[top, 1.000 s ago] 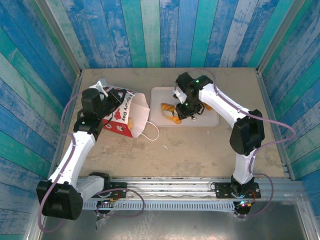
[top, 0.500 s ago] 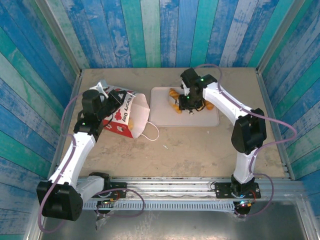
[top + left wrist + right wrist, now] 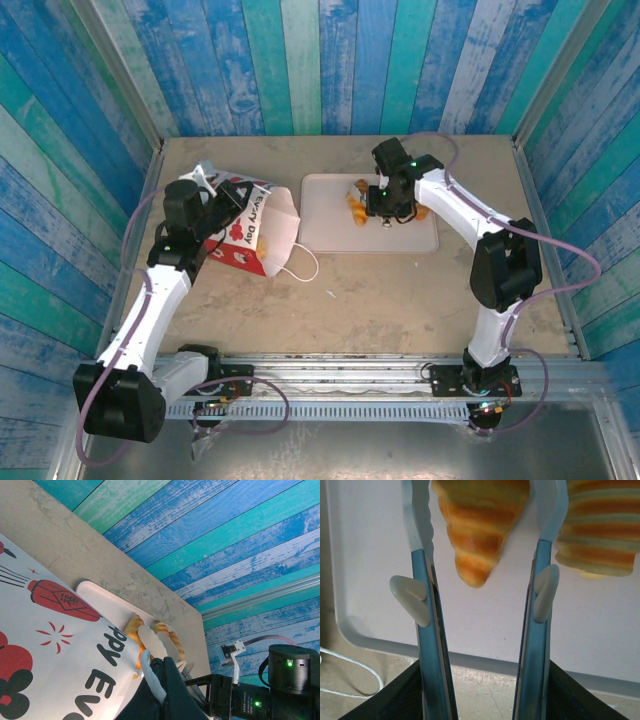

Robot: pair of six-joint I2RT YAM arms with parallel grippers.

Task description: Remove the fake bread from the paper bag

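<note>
Moved rearward over the tray, right gripper straddles a croissant, top cut off; left gripper pinches paper bag.

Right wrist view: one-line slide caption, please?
Right gripper straddling a ridged croissant over the pale pink tray, a second croissant beside it.
</note>
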